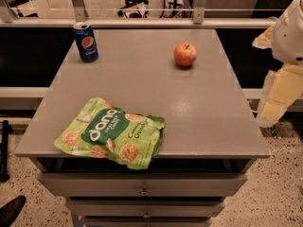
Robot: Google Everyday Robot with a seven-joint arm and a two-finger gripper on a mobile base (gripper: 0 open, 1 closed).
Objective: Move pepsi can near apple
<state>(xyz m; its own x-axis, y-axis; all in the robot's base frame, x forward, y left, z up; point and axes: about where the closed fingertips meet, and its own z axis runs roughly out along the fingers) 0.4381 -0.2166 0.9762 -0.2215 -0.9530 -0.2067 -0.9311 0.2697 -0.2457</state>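
The pepsi can (85, 42) is dark blue with a silver top and stands upright at the far left corner of the grey table (199, 108). The red-orange apple (185, 54) sits toward the far right of the tabletop, well apart from the can. My gripper (273, 109) hangs off the table's right side, below the white arm (289, 32). It is away from both objects and touches nothing.
A green snack bag (111, 132) lies flat at the table's front left, reaching the front edge. Drawers (144, 187) run under the front. A rail and glass panel (142, 21) stand behind the table. A dark object (11, 211) is on the floor at lower left.
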